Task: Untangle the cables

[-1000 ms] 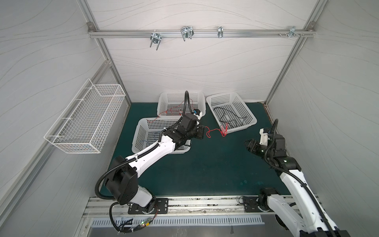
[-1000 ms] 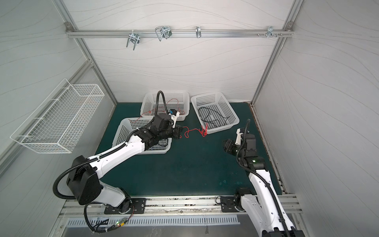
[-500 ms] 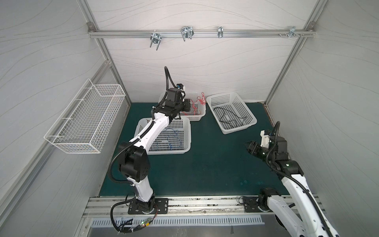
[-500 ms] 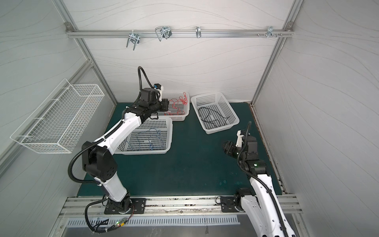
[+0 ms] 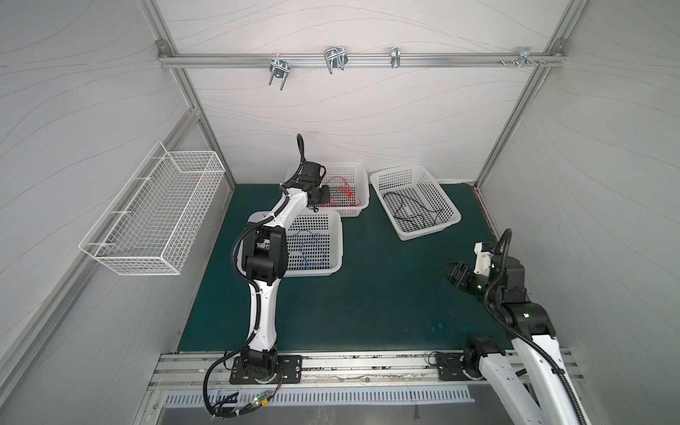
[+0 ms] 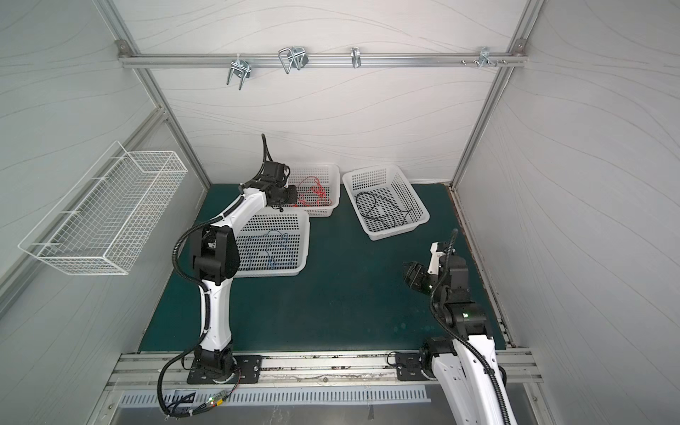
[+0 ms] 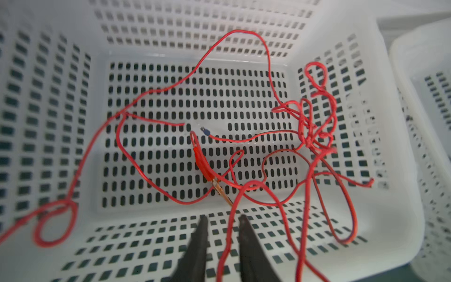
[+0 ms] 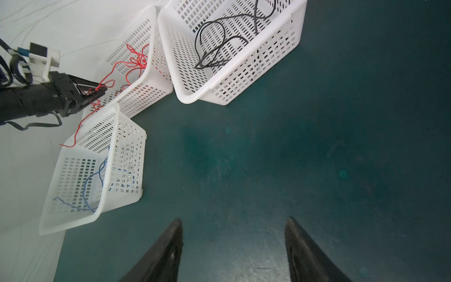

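Left wrist — red cable [image 7: 308, 141] between fingers [image 7: 199, 246].

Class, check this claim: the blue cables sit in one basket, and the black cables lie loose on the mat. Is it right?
Not quite. The black cables lie in another basket, not loose on the mat, as the right wrist view shows. The rest holds.

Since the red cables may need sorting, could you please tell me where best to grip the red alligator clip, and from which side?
Probably take the red alligator clip by its insulated sleeve, bringing the left gripper straight down across its narrow width. It lies flat on the basket floor; the sleeve is uncovered, while red cables cross its metal tip.
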`<state>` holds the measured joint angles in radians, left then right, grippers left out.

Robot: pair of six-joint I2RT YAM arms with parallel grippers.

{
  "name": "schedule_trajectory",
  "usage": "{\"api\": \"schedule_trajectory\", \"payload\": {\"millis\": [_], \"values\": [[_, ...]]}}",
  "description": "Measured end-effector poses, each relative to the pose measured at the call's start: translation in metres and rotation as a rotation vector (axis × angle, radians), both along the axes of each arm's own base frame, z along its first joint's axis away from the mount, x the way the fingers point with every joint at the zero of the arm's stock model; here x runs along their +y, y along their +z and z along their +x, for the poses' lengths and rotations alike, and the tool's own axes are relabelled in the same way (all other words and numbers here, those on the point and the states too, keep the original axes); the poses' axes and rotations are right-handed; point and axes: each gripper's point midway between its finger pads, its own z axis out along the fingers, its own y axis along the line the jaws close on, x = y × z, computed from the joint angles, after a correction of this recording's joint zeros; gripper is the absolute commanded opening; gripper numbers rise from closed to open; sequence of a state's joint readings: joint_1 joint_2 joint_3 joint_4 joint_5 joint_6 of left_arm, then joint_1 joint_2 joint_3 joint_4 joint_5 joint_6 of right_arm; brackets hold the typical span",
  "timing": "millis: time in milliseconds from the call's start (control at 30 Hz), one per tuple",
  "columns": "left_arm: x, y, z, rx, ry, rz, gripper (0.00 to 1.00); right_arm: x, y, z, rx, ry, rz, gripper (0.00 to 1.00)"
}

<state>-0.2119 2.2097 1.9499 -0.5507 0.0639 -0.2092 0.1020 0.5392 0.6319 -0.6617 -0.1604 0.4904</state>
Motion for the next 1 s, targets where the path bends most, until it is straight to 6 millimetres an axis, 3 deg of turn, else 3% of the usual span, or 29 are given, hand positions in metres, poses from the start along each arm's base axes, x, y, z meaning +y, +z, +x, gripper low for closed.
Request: {"api": "schedule_trajectory", "payload": {"millis": [200, 233, 267, 300, 433, 700, 767, 867, 1000], "values": [[0.002, -0.003, -0.002, 0.012, 0.007, 0.003, 0.74, -0.001, -0.001, -0.006, 0.005, -0.004, 0.000, 0.67], [0.001, -0.002, -0.002, 0.012, 0.002, 0.005, 0.82, -0.001, -0.001, -0.006, 0.005, -0.004, 0.000, 0.67], [0.002, -0.001, -0.002, 0.008, 0.000, 0.007, 0.97, -0.001, -0.001, -0.006, 0.005, -0.005, 0.001, 0.68], [0.001, 0.001, -0.003, 0.006, 0.001, 0.003, 0.99, -0.001, -0.001, -0.006, 0.005, -0.006, 0.002, 0.68], [0.002, 0.023, -0.015, -0.028, -0.009, -0.009, 0.99, -0.001, -0.002, -0.006, 0.010, -0.007, 0.003, 0.69], [0.003, 0.123, -0.068, -0.268, -0.049, -0.096, 1.00, 0.001, -0.023, 0.006, 0.066, 0.000, -0.001, 0.74], [0.002, 0.138, -0.084, -0.320, -0.059, -0.109, 1.00, 0.002, -0.028, 0.011, 0.079, 0.006, -0.009, 0.76], [-0.003, 0.136, -0.110, -0.343, -0.077, -0.109, 1.00, 0.002, -0.033, 0.021, 0.086, 0.014, -0.022, 0.80], [-0.016, 0.096, -0.153, -0.300, -0.107, -0.034, 1.00, 0.000, -0.041, 0.037, 0.083, 0.017, -0.059, 0.92]]}}
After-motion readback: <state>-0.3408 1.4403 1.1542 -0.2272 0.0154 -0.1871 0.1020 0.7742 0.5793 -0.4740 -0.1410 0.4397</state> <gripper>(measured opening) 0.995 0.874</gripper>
